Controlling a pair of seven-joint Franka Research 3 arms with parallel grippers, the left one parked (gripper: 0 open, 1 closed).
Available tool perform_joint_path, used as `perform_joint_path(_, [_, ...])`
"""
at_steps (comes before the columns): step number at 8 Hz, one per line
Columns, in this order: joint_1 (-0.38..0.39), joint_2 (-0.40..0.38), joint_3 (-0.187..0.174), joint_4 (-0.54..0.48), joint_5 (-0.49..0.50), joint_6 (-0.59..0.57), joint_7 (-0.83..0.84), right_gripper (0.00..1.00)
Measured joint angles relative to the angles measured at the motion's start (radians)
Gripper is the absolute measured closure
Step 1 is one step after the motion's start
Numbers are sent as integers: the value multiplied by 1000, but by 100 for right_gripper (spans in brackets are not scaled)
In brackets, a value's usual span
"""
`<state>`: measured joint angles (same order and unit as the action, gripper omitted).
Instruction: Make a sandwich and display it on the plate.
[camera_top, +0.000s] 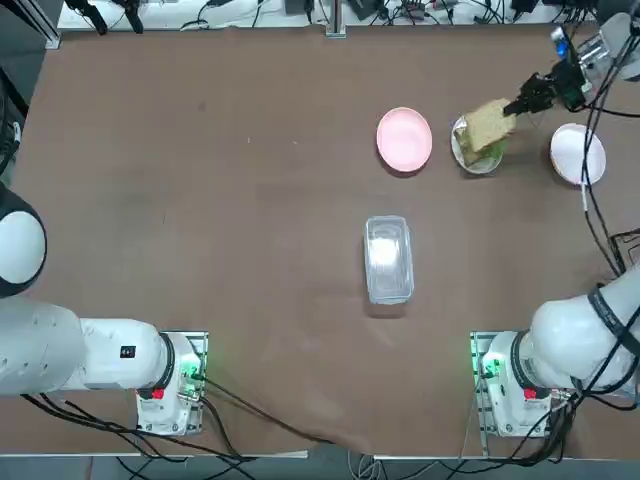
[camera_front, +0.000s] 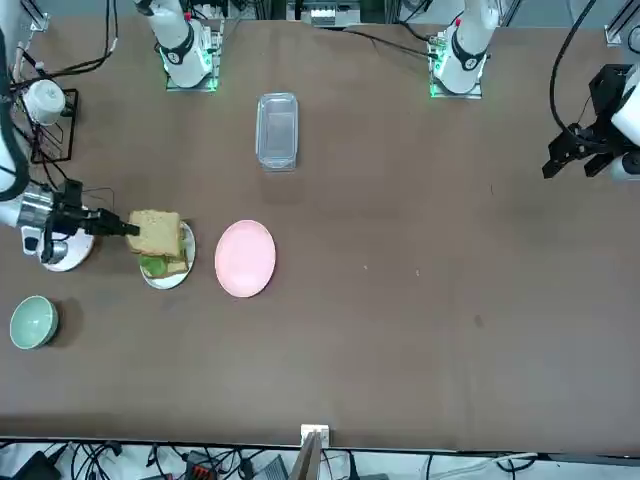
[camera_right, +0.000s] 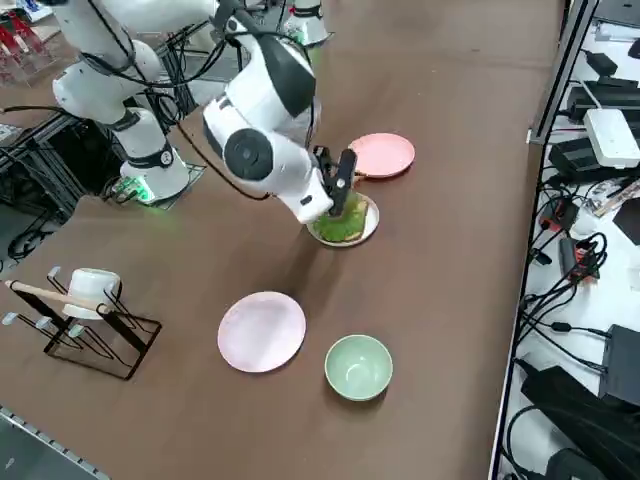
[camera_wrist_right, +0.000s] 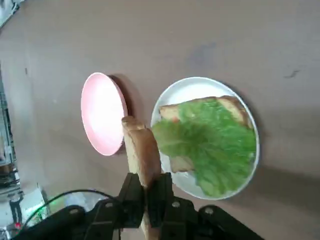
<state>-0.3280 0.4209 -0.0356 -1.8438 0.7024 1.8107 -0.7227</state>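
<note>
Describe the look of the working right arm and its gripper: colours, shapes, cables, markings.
The right arm has glossy white, rounded shells with a dark round cap at one joint. Its base is white with a red mark and a green glowing light, on a metal plate. Black cables trail along the arm. The right gripper is black, with two slim, flat fingers.

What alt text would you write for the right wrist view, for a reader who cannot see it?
The right tool is shut on a slice of bread, held on edge above the table. Beyond it, a white plate holds bread covered with lettuce, and a pink plate lies beside it.
</note>
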Motion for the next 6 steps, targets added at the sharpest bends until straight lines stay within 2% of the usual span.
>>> perform_joint_path(2, [-14, 50, 1, 46, 2, -23, -20, 92])
perform_joint_path(6, [-15, 91, 7, 87, 2, -42, -41, 92])
